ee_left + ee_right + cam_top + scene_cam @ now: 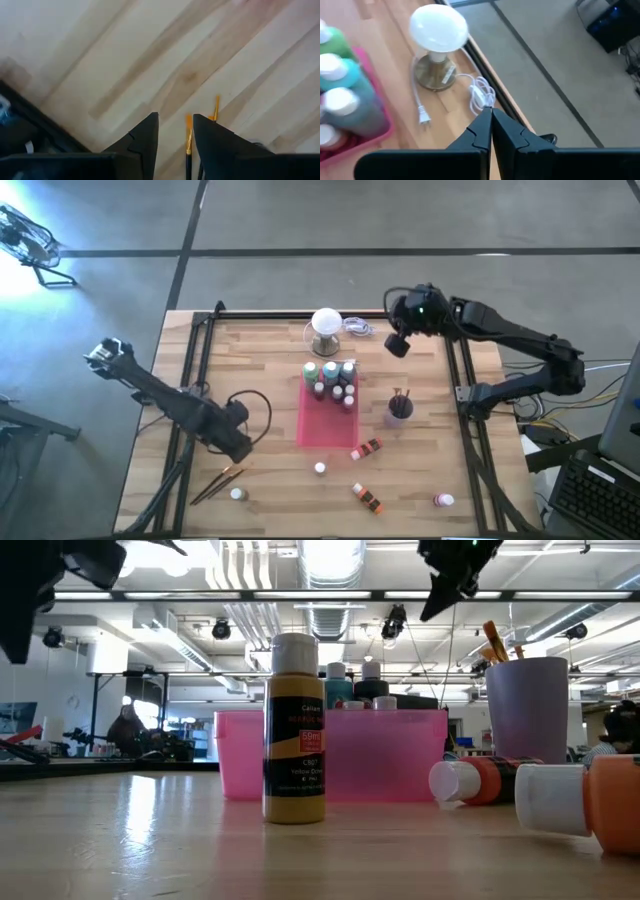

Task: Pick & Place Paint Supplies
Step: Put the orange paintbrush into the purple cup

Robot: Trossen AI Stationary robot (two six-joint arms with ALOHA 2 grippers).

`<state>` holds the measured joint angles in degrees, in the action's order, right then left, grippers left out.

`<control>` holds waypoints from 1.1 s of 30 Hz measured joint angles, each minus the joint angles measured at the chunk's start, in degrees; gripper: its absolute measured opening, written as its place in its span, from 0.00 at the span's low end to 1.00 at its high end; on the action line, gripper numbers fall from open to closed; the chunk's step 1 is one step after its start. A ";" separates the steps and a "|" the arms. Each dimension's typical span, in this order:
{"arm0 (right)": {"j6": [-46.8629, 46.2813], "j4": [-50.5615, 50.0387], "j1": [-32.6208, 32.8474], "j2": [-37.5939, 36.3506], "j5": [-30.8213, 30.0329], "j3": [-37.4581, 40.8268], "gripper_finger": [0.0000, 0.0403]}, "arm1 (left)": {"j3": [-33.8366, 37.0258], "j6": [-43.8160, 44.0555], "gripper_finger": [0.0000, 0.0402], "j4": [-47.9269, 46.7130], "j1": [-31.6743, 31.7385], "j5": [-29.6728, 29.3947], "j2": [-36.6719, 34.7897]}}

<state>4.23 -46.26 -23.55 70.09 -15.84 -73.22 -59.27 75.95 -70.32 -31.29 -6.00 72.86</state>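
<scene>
Two thin brushes (218,483) lie flat on the wood near the table's near left corner, and their orange ends (189,139) show in the left wrist view. My left gripper (236,442) hangs just beyond them, pointing down. It is open (175,142) with nothing between its fingers. Several white-capped bottles (332,376) stand at the far end of the pink tray (322,426). A yellow bottle (295,730) stands upright on the table in front of the tray. My right gripper (398,346) is shut (491,120) above the far right of the table.
A white ball-topped stand (326,330) with its coiled cord (481,96) is at the far edge. A lavender cup (399,409) holds brushes. Orange bottles (368,448) (367,498) lie on their sides. Small bottles (238,494) (443,500) stand near the front edge.
</scene>
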 joint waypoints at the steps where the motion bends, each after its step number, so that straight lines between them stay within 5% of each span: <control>1: 0.37 1.03 -1.28 0.13 0.84 0.57 0.02 | 0.00 0.38 0.31 -0.03 0.00 0.66 0.75; 19: 2.36 10.63 -3.98 0.15 2.50 13.69 0.02 | 0.48 7.18 0.31 3.83 0.52 6.43 5.93; 28: 4.62 12.81 -3.98 0.13 5.82 15.38 0.02 | 0.48 6.70 0.31 7.32 0.57 6.53 11.84; 33: 4.78 12.78 -3.98 0.08 5.84 15.38 0.02 | 0.48 6.48 0.31 7.41 0.61 11.30 16.42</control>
<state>9.02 -33.48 -27.53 70.17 -10.00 -57.84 -58.78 82.43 -62.91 -30.68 5.30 89.28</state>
